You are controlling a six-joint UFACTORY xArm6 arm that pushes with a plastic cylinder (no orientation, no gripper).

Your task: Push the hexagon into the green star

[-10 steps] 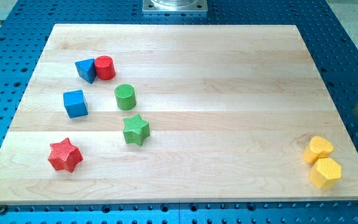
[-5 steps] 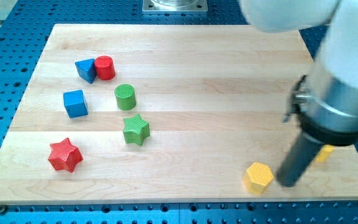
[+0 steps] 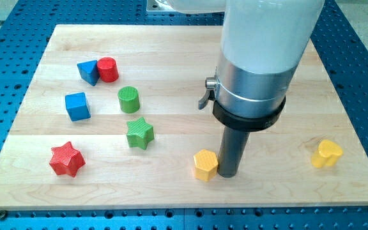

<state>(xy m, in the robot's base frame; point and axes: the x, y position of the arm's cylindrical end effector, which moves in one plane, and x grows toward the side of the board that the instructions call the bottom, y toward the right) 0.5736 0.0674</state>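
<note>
The yellow hexagon (image 3: 205, 165) lies near the view's bottom, right of centre. My tip (image 3: 227, 174) stands right against its right side. The green star (image 3: 139, 133) lies to the left of the hexagon and a little higher, about a hundred pixels away. The arm's white and grey body fills the upper middle of the view above the rod.
A green cylinder (image 3: 128, 99) stands above the star. A blue cube (image 3: 77, 106), a blue triangle (image 3: 88, 71) and a red cylinder (image 3: 108, 69) lie at the upper left. A red star (image 3: 66, 159) lies at the lower left. A yellow heart-like block (image 3: 326, 154) lies at the right.
My tip has moved left along the bottom of the board, pushing the yellow hexagon left with it, away from the other yellow block and toward the green star.
</note>
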